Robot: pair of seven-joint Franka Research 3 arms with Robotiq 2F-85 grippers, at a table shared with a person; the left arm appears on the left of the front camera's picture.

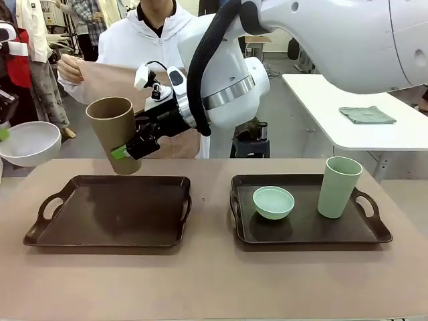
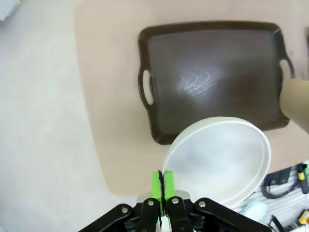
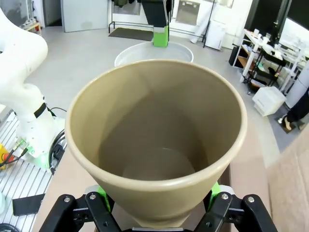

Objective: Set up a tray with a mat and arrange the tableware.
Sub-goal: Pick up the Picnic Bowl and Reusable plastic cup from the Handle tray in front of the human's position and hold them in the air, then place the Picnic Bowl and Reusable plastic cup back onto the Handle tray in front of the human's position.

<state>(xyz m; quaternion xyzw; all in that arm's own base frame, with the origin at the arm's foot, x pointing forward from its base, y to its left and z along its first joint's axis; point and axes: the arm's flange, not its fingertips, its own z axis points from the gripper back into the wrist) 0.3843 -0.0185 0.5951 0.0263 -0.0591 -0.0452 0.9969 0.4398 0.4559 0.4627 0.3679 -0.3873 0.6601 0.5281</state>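
**Browns, mint and white**

The tan-brown cup is plain, without pattern. The mint green cup and the mint green bowl match in shade, and the white bowl is unmarked. The left tray and the right tray are dark brown, the bench pinkish beige. The right gripper is black with bright green pads, its arm white.

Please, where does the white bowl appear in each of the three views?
Front view: white bowl at the left edge, held in the air.
Left wrist view: lower middle, rim pinched by the left pincer, near a corner of the dark tray.
Right wrist view: top middle, behind the rim of the tan cup.
Shared landmark: the tan cup, next to the bowl in every view.
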